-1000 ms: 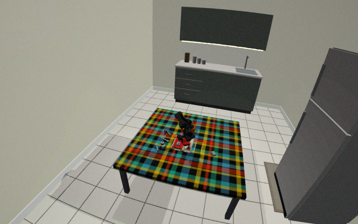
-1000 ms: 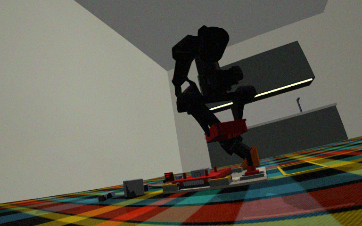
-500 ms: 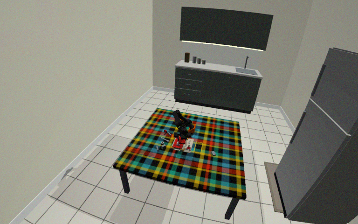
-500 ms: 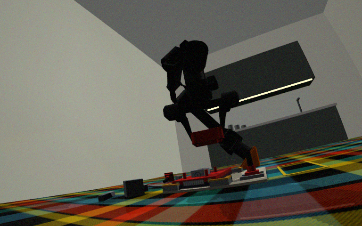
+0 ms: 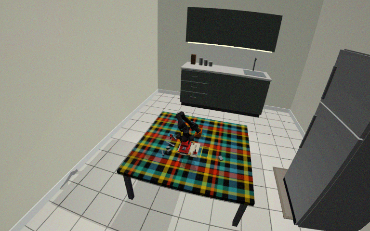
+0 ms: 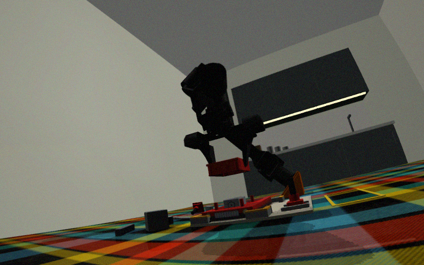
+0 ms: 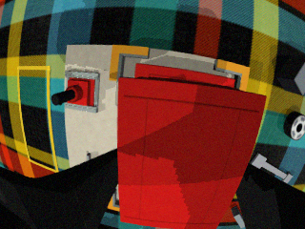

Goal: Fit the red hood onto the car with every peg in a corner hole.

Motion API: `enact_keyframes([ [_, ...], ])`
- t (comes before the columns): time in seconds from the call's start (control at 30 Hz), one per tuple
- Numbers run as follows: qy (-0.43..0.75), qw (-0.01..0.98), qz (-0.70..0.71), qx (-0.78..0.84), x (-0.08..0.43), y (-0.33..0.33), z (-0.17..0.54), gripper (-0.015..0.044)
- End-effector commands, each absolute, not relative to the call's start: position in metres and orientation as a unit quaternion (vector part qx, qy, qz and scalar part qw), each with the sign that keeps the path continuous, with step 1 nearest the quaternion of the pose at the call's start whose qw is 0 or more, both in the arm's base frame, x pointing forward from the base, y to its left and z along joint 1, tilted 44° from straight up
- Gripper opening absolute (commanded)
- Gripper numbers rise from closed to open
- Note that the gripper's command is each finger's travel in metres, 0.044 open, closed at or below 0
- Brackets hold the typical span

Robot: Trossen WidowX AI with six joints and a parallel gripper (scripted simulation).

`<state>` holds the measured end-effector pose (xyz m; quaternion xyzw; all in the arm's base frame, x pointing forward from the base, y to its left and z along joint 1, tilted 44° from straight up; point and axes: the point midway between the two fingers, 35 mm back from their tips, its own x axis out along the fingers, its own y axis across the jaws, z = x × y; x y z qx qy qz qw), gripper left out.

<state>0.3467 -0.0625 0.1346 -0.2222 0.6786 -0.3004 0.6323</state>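
Note:
The red hood (image 6: 225, 168) (image 7: 191, 153) is held in the air, roof up, slightly tilted in the exterior view. My gripper (image 6: 229, 162) (image 7: 181, 162) is shut on it, one finger at each side. The red chassis (image 6: 260, 202) (image 7: 143, 71) sits below in its white jig (image 5: 196, 147) (image 6: 307, 208) (image 7: 91, 138). The grey engine block (image 5: 184, 147) (image 6: 232, 202) stands on the deck, with red pegs around it. A clear gap separates hood and pegs. In the wrist view the hood hides the engine, the pegs and most of the deck.
A red block with a black knob (image 7: 59, 97) stands on the jig plate beside the chassis. A dark grey block (image 6: 156, 220), a wheel (image 7: 296, 126) and a grey link (image 7: 272, 168) lie on the other side. A yellow outline (image 6: 359, 200) (image 7: 24, 114) marks the table beyond the plate.

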Motion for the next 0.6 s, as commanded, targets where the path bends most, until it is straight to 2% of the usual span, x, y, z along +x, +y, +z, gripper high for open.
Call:
enact_keyframes([
  [0.0, 0.669, 0.639, -0.313, -0.212, 0.343, -0.065, 0.140, 0.0000],
  [0.57, 0.669, 0.640, -0.314, -0.212, 0.337, -0.096, 0.104, 0.0000],
])
